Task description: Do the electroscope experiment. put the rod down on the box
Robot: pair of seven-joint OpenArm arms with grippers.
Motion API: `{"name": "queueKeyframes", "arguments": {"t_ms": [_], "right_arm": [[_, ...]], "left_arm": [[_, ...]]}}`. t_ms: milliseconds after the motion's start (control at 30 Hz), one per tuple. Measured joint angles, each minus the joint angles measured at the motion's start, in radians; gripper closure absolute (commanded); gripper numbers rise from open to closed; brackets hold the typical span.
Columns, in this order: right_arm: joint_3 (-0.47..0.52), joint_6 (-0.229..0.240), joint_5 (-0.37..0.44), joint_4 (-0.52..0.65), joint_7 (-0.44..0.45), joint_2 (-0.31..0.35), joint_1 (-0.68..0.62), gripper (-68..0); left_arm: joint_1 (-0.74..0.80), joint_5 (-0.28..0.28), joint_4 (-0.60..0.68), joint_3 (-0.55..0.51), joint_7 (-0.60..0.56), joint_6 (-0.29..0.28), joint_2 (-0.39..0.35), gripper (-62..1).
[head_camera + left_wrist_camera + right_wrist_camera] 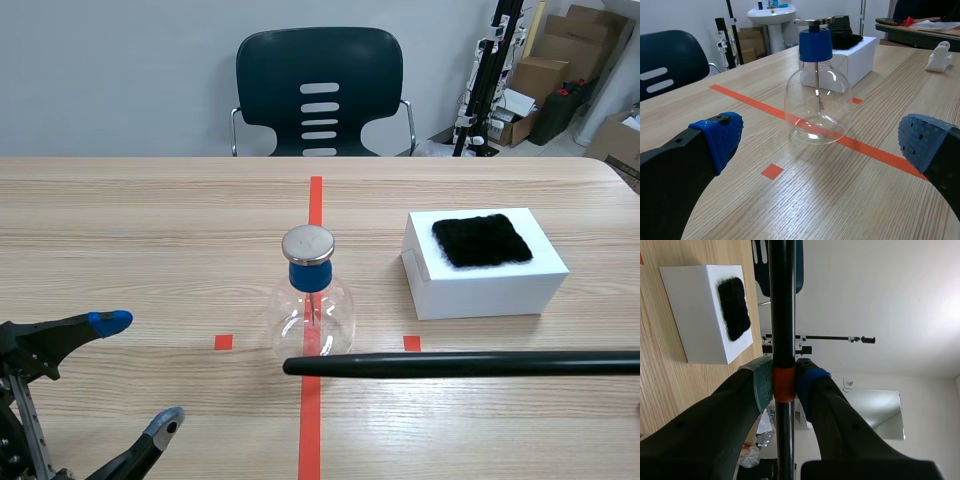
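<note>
Gripping the rod point(460, 365), right pincer point(784, 381) holds it on the flask's point(312, 305) robot side; left pincer point(138, 372) stands wide, near flask.

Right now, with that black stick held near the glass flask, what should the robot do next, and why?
Probably carry the black rod away from the robot until it is over the white box. The right gripper is shut on the rod, whose tip sits by the electroscope flask. The rod lies nearer the robot than the box, not above it.
</note>
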Motion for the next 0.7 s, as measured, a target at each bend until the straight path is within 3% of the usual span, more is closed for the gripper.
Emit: {"name": "queueKeyframes", "arguments": {"t_ms": [700], "right_arm": [[0.000,0.000,0.000,0.000,0.000,0.000,0.005,-0.4]], "left_arm": [[0.000,0.000,0.000,0.000,0.000,0.000,0.000,-62.3]]}}
